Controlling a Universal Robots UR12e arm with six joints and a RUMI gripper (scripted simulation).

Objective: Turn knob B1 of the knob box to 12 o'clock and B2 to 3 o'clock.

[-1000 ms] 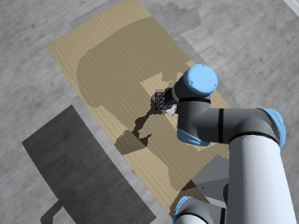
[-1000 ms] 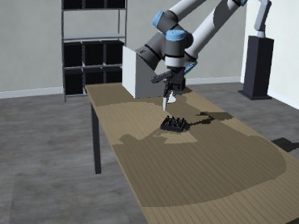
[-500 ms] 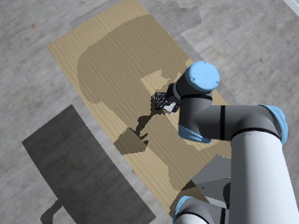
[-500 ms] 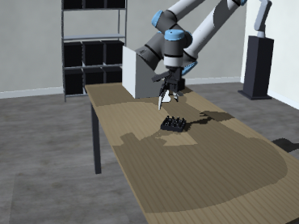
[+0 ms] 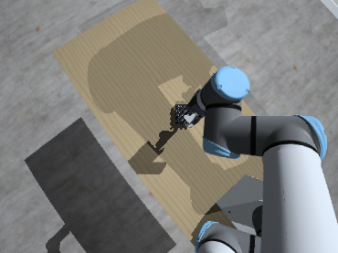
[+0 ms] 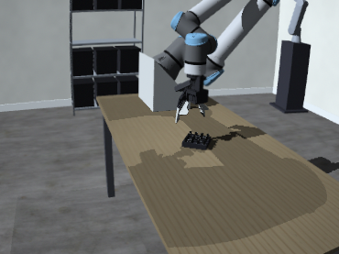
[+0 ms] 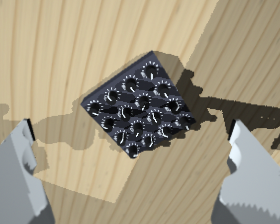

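Note:
The knob box is a small black square box with several rows of black knobs with white marks. It lies flat on the wooden table near its middle. In the wrist view it sits turned like a diamond, above and between my fingers. My gripper is open and empty. It hangs some way above the box, pointing down. I cannot tell the socket side or the single knob settings at this size.
A white block stands on the table's far end behind the arm. A shelf rack with dark bins stands at the back wall. A dark pedestal stands at the right. The arm's shadow covers much of the table.

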